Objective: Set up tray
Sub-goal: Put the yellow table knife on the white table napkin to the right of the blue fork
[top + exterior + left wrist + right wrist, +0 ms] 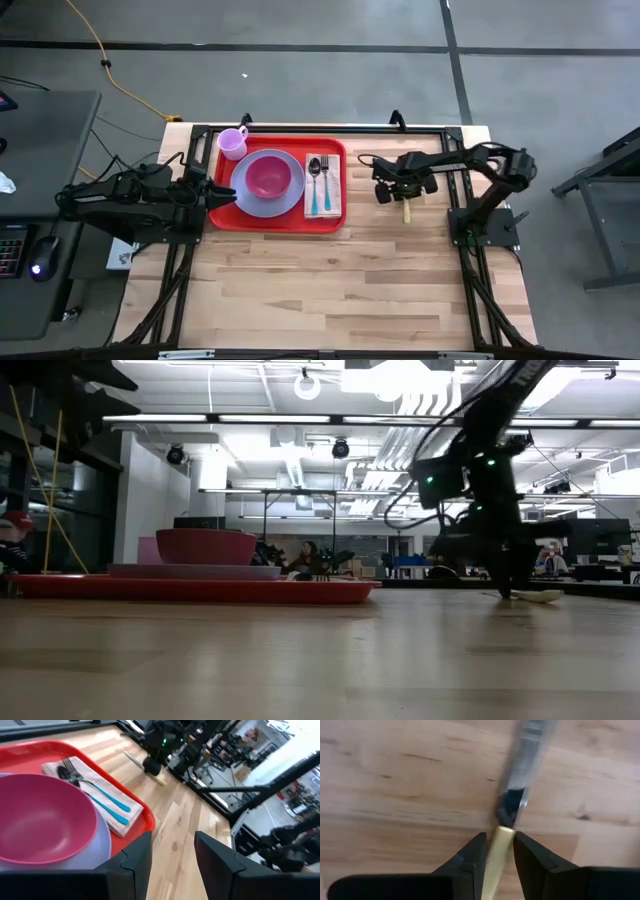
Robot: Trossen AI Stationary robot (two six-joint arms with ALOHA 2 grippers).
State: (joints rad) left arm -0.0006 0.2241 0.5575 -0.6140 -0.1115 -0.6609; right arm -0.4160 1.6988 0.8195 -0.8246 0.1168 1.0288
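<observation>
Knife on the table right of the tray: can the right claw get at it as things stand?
Probably yes. The right claw is already down over the knife, its fingers either side of the yellowish handle. The knife lies on bare wood, clear of the red tray. The left claw is at the tray's left edge.

One red tray [225, 212] sat on the wooden counter [330, 290]. On it there was one lavender plate [290, 203], one magenta bowl [267, 177], one pale pink mug [233, 143] and one folded napkin [336, 203]. Two utensils with teal handles lay on the napkin: one spoon [314, 180] and one fork [324, 180]. One knife [406, 208] with a pale yellow handle lay on the counter off the tray, which made three pieces of cutlery in all. Two robot arms were there, each with one hand: the left hand [222, 191] and the right hand [403, 191]. Each hand had two fingers [215, 855].
</observation>
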